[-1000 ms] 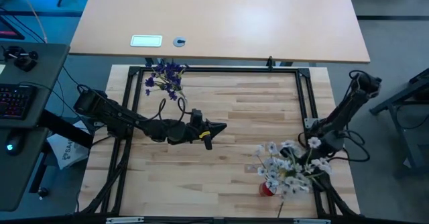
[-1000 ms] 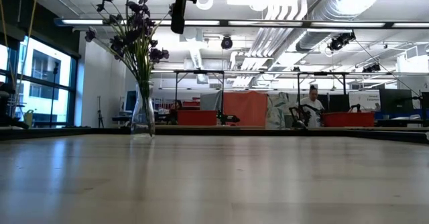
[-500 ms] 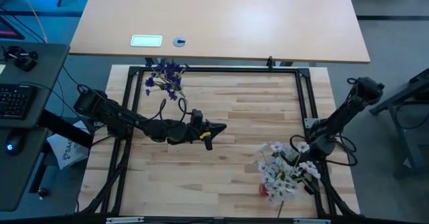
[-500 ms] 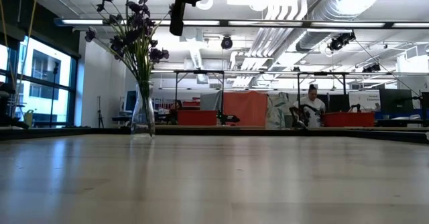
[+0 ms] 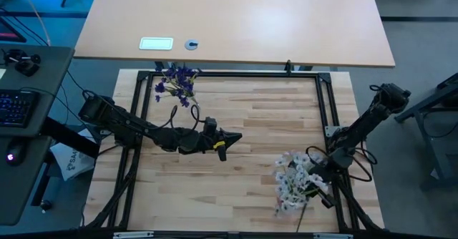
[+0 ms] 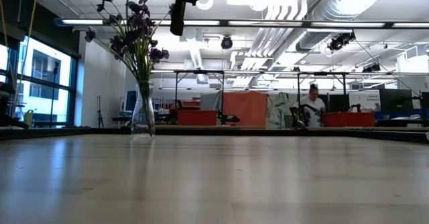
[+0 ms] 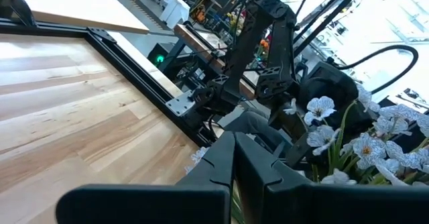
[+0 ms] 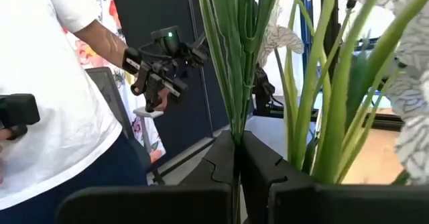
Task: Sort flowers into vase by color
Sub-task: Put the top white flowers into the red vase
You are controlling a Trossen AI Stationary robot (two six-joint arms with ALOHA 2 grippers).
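Purple flowers (image 5: 177,82) stand in a clear glass vase (image 6: 141,117) near the table's far left corner, stems down in the vase. A bunch of white flowers (image 5: 294,181) on green stems sits near the near right corner, and my right gripper (image 5: 315,171) is shut on it; the left wrist view also shows these white flowers (image 7: 373,145). My left gripper (image 5: 236,135) hangs shut over the middle of the table, holding nothing, its fingers (image 7: 234,158) closed together. My right gripper (image 8: 236,143) pinches several green stems (image 8: 234,110) of the white flowers between its two fingers. The stems rise straight out from between the fingertips, with the blooms beyond them. The blooms lie toward the table's left of the gripper; lifted or resting, I cannot tell.
A black frame rail (image 5: 236,74) borders the wooden table. A larger pale table (image 5: 236,21) lies past the far edge. A person in a white shirt (image 8: 60,96) stands beyond the table in the right wrist view. The wood between the two arms (image 5: 257,117) is bare.
My right gripper has moved toward the near edge and a little to the left, still shut on the stems. The white bunch has travelled with it and now covers the small red thing that showed below it.
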